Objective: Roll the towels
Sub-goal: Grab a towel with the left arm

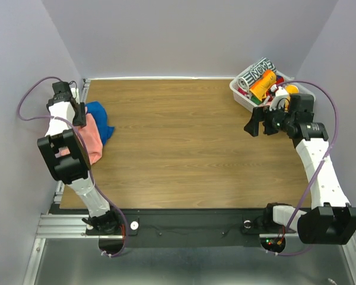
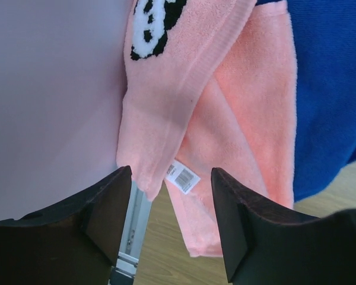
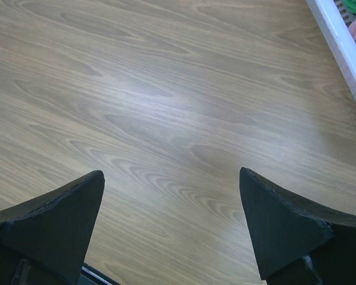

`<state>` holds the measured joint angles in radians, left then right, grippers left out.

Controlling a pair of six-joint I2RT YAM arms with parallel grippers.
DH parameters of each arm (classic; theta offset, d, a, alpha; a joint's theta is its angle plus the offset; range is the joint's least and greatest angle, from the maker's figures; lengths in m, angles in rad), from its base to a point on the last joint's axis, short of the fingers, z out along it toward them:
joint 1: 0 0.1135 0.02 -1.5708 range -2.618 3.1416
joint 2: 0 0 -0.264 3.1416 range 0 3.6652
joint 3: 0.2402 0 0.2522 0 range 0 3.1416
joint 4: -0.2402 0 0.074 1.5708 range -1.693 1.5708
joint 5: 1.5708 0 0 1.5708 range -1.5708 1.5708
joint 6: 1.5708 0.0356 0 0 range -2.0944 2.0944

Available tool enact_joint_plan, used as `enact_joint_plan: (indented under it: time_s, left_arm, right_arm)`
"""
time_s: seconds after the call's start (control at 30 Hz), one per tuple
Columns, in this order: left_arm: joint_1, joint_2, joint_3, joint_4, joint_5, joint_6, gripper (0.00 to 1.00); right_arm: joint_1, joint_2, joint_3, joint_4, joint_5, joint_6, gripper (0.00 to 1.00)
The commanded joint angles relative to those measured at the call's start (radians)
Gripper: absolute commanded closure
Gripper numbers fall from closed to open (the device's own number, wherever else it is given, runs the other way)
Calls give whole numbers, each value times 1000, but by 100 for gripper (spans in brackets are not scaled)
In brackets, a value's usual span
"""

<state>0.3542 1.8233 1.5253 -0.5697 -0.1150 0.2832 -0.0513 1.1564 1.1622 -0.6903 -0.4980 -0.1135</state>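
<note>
The salmon pink towel (image 1: 94,139) lies crumpled at the table's left edge, with the royal blue towel (image 1: 102,117) bunched against its far side. My left gripper (image 1: 78,114) is open and empty just above them. In the left wrist view the pink towel (image 2: 237,119) fills the space ahead of the open left gripper (image 2: 172,228). It has a white tag (image 2: 183,177) and a black-and-white print near the top. The blue towel (image 2: 329,89) is at the right. My right gripper (image 1: 258,126) is open and empty over bare wood (image 3: 166,119).
A white bin (image 1: 240,95) at the back right holds a black-and-white patterned roll (image 1: 256,71), an orange roll (image 1: 263,84) and other rolls. Its rim (image 3: 344,53) shows in the right wrist view. The left wall stands close beside the towels.
</note>
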Motion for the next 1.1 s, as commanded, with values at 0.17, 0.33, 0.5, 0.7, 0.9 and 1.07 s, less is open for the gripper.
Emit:
enact_joint_plan:
  time_s: [0.17, 0.33, 0.5, 0.7, 0.9, 1.07]
  left_arm:
    - [9, 142, 85, 85, -41, 8, 38]
    - [11, 188, 107, 97, -58, 2, 59]
    - [12, 176, 104, 113, -64, 10, 87]
    - [20, 157, 166, 74, -78, 5, 100]
    - [15, 4, 524, -109, 63, 13, 100]
    - [-87, 18, 1027, -383, 199, 20, 100]
  right_arm:
    - [2, 37, 37, -14, -4, 9, 0]
    - [2, 52, 50, -17, 1, 11, 0]
    - [2, 63, 47, -15, -2, 6, 0]
    - [2, 65, 51, -15, -2, 3, 0]
    - [2, 66, 71, -15, -25, 6, 0]
    - [2, 74, 97, -15, -54, 11, 0]
